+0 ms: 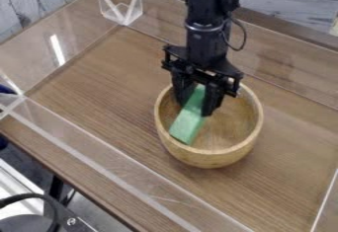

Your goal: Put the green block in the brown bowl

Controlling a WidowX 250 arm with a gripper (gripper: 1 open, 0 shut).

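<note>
The pincer (201,91) is clamping the block (192,119) by its upper end, tilted, its lower end hanging inside the bowl (238,142); the bowl is sitting on the counter (93,88) with bare wood lying open to its left; clear walls (46,38) are edging the counter.

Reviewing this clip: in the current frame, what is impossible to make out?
Single camera view:
- Whether the green block touches the floor of the brown bowl: its lower end is in view, but the contact is hard to judge from this angle.
- The block's upper end and the grip on it: covered by the gripper fingers.
- The arm above the wrist: cut off by the top edge.
</note>
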